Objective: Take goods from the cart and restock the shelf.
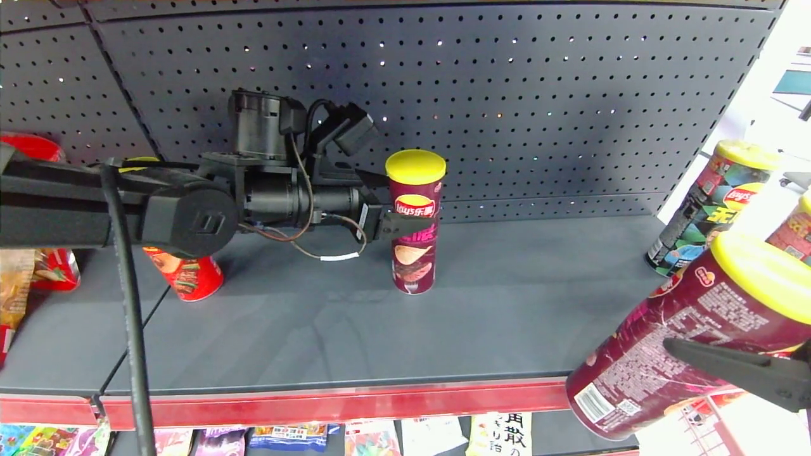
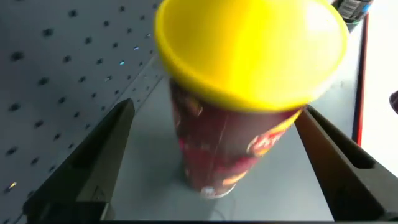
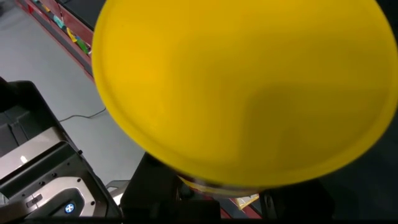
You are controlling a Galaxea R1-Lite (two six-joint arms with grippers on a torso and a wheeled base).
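On shelf [image 1: 507, 316], left gripper [image 1: 413, 223] straddling can [image 1: 415, 253]

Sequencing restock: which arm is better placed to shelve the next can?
Likely right: the right gripper holds a tilted maroon chip can near the shelf; the left gripper flanks an upright can already there.

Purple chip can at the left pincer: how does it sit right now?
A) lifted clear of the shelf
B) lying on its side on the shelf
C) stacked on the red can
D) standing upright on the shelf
D: the purple chip can stands upright with its base on the shelf, with the fingers of the left pincer on either side of it.
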